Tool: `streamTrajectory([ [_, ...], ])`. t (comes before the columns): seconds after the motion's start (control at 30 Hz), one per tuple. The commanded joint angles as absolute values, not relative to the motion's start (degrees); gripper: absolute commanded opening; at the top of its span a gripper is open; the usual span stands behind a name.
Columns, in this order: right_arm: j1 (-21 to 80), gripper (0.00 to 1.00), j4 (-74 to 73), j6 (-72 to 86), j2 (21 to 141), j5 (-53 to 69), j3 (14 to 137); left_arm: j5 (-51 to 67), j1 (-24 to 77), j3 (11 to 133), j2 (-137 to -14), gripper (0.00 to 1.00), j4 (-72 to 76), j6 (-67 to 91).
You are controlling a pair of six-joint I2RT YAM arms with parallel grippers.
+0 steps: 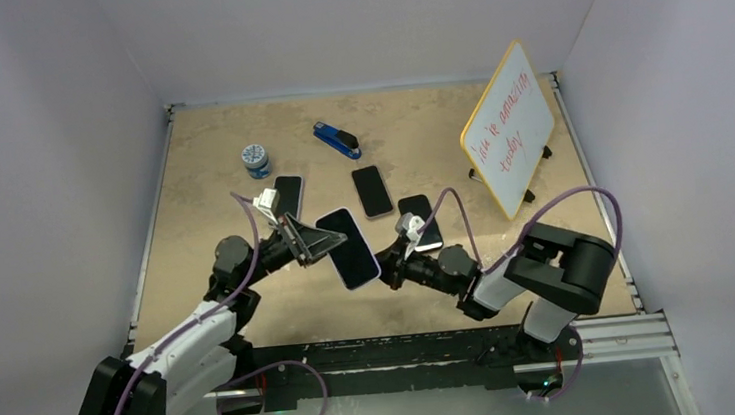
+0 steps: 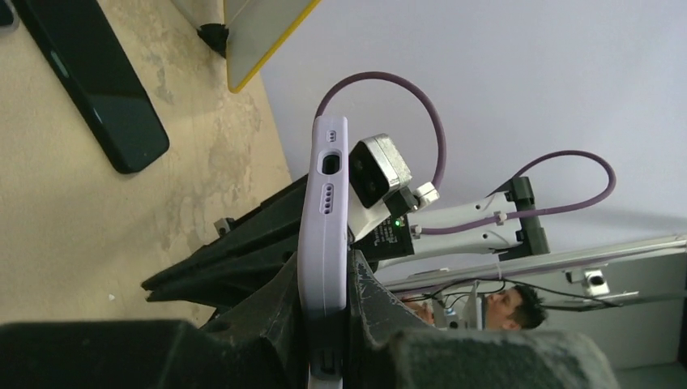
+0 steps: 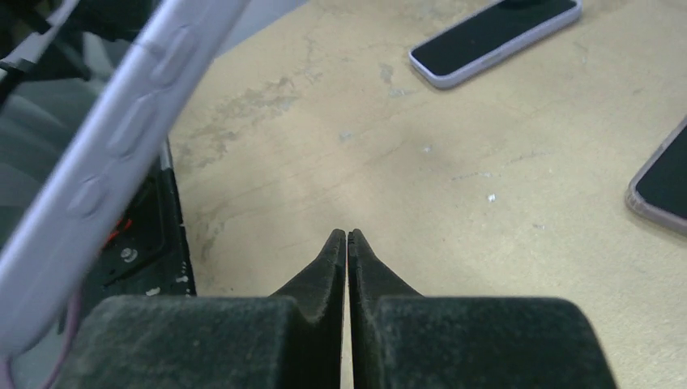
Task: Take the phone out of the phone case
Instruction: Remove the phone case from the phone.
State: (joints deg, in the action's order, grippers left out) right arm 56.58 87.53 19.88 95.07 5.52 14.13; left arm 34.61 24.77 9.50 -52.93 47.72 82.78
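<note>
A phone with a dark screen in a lilac case (image 1: pixel 347 247) is held tilted above the table. My left gripper (image 1: pixel 311 242) is shut on its left edge. In the left wrist view the case (image 2: pixel 324 203) shows edge-on, port end up, clamped between my fingers (image 2: pixel 328 324). My right gripper (image 1: pixel 389 266) is shut and empty, just off the phone's lower right corner. In the right wrist view its fingertips (image 3: pixel 347 239) are pressed together over bare table, and the case's side with buttons (image 3: pixel 121 138) crosses the upper left, apart from the tips.
Three more phones lie on the table (image 1: pixel 288 194), (image 1: pixel 373 190), (image 1: pixel 421 221). A blue stapler (image 1: pixel 338 140) and a small blue jar (image 1: pixel 256 160) sit at the back. A yellow-framed whiteboard (image 1: pixel 509 130) stands at the back right.
</note>
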Motion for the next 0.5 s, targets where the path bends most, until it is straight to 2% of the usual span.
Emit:
streamTrajectory([
  [0.0,56.11,0.06,96.28,18.86,88.42,7.03,13.09,41.66,21.71,18.93,-52.36,0.0,42.45,72.7],
  [0.3,56.06,0.39,76.88,20.4,77.25,16.98,11.76,52.19,14.66,33.78,-56.12,0.0,18.77,51.18],
  [0.47,56.07,0.47,67.94,17.98,71.71,20.54,13.99,54.63,14.59,41.59,-57.65,0.0,6.49,38.26],
])
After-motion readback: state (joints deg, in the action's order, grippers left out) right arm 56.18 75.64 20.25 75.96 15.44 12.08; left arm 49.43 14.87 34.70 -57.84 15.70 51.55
